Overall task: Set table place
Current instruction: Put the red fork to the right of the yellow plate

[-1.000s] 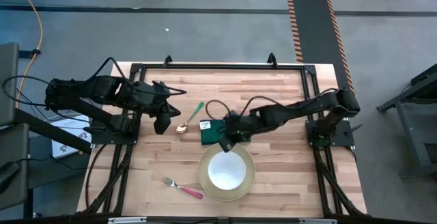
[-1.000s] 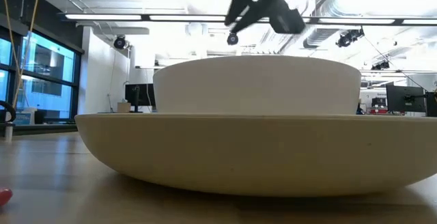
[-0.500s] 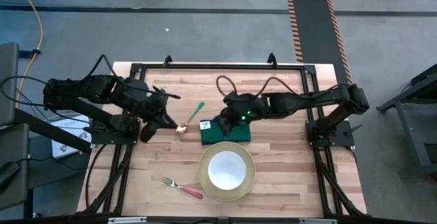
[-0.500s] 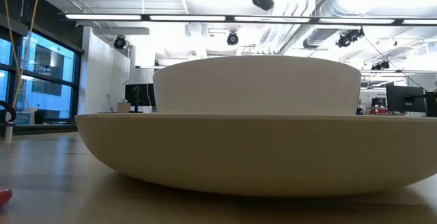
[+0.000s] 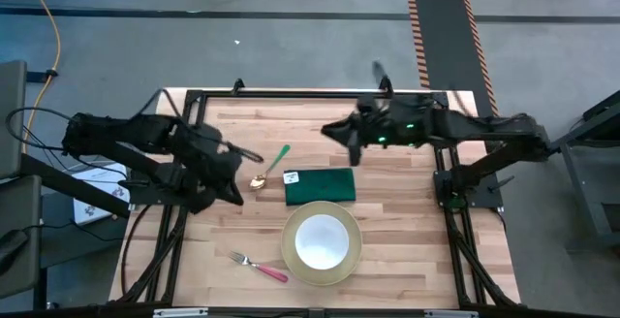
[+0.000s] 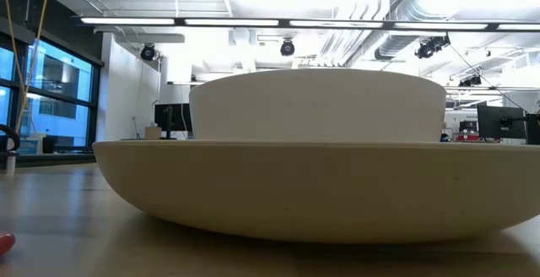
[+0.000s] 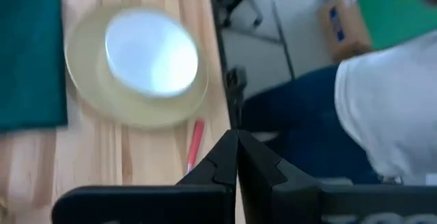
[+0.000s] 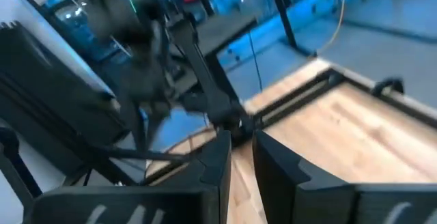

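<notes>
In the high view the pale yellow plate point(image 5: 290, 252) sits near the table's near edge with the white bowl point(image 5: 322, 241) inside it. The dark green napkin point(image 5: 321, 187) lies flat just beyond the plate. The green-handled spoon point(image 5: 269, 169) lies left of the napkin, and the pink-handled fork point(image 5: 260, 267) lies left of the plate. My left gripper point(image 5: 234, 195) is shut, left of the spoon, and touches nothing. My right gripper point(image 5: 332, 130) hovers raised beyond the napkin, its fingers point(image 8: 220, 157) slightly apart and empty. The low view shows only plate point(image 6: 312, 184), bowl and the tip of the fork's handle.
The black frame point(image 5: 310, 93) edges the wooden top. Bare wood lies right of the plate and along the far edge. In the left wrist view a person in a white top and blue trousers point(image 7: 382, 108) stands beyond the table edge, past the plate point(image 7: 89, 94) and fork point(image 7: 194, 142).
My right gripper has risen from over the napkin's near edge by the plate, passed over the napkin, and drawn back toward the far edge, leaving the low view. My left gripper has pulled back from beside the spoon toward the left and near edges.
</notes>
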Action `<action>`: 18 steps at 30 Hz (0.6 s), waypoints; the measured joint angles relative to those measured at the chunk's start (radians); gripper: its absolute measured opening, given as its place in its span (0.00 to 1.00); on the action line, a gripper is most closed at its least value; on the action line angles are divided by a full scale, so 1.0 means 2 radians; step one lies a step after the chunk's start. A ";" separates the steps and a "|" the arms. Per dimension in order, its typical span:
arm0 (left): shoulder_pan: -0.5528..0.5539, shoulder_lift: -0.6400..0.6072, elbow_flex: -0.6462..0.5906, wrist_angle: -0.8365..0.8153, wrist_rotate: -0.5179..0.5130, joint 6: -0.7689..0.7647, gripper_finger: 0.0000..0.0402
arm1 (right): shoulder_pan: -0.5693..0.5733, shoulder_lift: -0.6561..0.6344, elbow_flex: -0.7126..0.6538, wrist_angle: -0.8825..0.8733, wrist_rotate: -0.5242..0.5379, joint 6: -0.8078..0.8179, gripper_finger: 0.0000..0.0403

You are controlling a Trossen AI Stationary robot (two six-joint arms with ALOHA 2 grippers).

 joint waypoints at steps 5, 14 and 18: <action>-0.031 0.003 -0.051 0.007 -0.011 -0.020 0.00 | 0.004 -0.049 0.000 -0.029 0.036 -0.013 0.13; -0.102 0.036 -0.122 0.039 -0.039 -0.099 0.00 | 0.021 -0.077 0.000 -0.128 0.085 0.008 0.13; -0.133 0.056 -0.123 0.069 -0.063 -0.130 0.00 | 0.028 -0.072 0.000 -0.157 0.085 0.010 0.13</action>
